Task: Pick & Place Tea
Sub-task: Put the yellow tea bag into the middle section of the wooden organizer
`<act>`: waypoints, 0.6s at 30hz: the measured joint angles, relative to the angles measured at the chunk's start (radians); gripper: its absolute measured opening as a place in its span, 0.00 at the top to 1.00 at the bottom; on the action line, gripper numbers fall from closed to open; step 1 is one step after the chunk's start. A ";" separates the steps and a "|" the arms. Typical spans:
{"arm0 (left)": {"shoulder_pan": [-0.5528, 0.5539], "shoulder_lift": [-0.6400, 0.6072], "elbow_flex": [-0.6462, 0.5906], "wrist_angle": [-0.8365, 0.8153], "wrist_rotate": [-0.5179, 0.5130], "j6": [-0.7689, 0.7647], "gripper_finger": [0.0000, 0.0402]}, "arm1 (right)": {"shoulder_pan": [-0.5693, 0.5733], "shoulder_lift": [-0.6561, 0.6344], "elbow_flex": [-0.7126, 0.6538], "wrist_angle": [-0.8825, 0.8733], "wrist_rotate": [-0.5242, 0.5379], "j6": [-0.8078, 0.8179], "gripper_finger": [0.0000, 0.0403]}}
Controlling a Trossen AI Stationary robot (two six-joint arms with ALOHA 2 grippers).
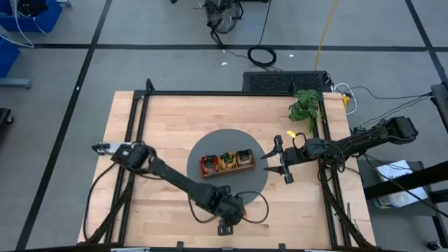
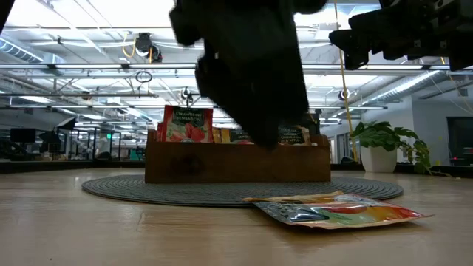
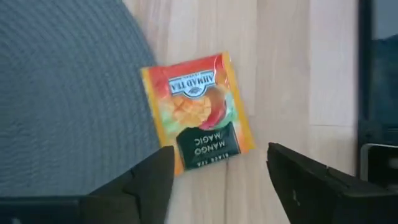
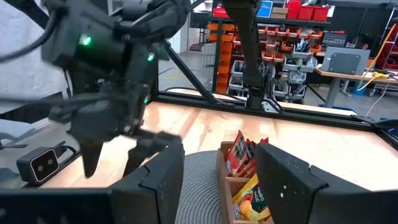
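Orange-yellow mango tea packet (image 3: pixel 198 112) is lying flat on the wooden desk (image 1: pixel 161 119), just off the grey round mat (image 1: pixel 252 178), and the left gripper (image 3: pixel 217 180) is hovering over it, jaws parted and gripping nothing. Other packets are standing in the wooden tray (image 1: pixel 226 170) on the mat. Right gripper (image 1: pixel 278 160) is waiting beside the tray, jaws apart and empty.

One orange-yellow mango tea packet (image 3: pixel 198 112), flat on the bare wood, one edge just at the rim of the grey round mat (image 3: pixel 62 93). The other packets (image 1: pixel 227 161), red and yellow, upright in the wooden tray (image 2: pixel 236 164) mid-mat.
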 joint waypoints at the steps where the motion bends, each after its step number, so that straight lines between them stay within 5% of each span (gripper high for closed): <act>1: -0.007 0.017 0.012 -0.001 -0.006 -0.005 0.35 | 0.000 0.000 0.000 -0.001 -0.001 0.000 0.55; 12: -0.004 0.137 0.073 0.017 -0.107 -0.097 0.32 | 0.000 0.000 0.000 0.023 -0.002 -0.011 0.55; 18: 0.009 0.171 0.080 0.007 -0.081 -0.132 0.32 | 0.000 0.000 0.000 0.030 0.000 -0.015 0.55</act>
